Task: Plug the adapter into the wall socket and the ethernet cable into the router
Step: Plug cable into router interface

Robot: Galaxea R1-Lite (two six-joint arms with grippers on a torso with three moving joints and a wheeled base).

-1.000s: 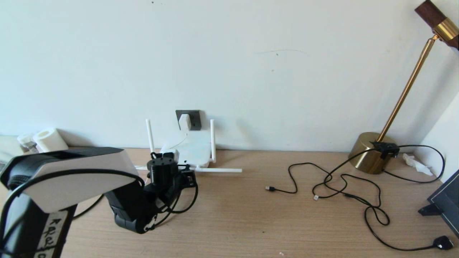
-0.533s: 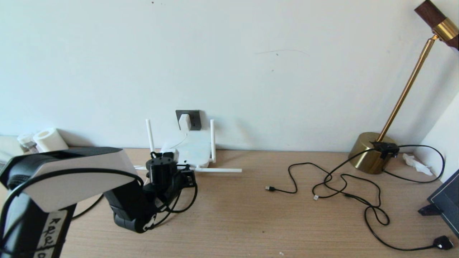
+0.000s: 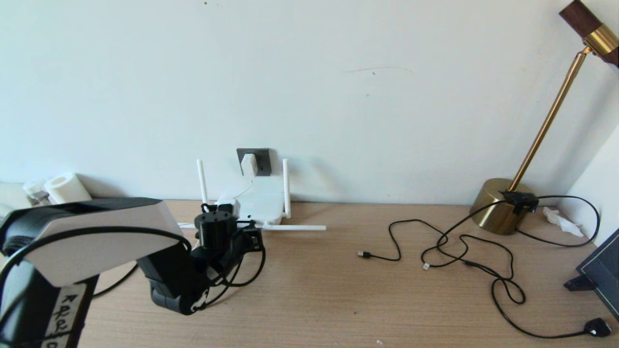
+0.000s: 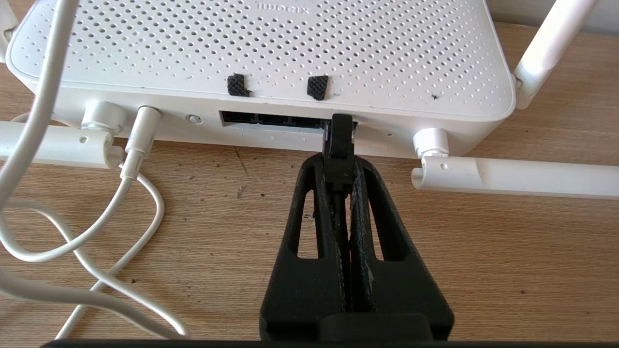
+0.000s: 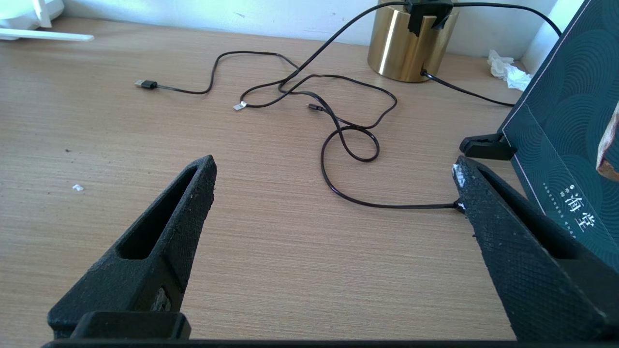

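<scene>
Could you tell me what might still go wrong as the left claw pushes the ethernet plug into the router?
The left claw pinches the ethernet cable plug right at the edge of the router port strip; slightly off line, it could jam on the port edge. The router lies loose on the table, so pushing may slide it toward the wall. The adapter cord runs close beside the claw and could snag.

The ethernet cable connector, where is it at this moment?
In the left wrist view, the connector is pinched in the left claw at the router's port row, at its end.
</scene>
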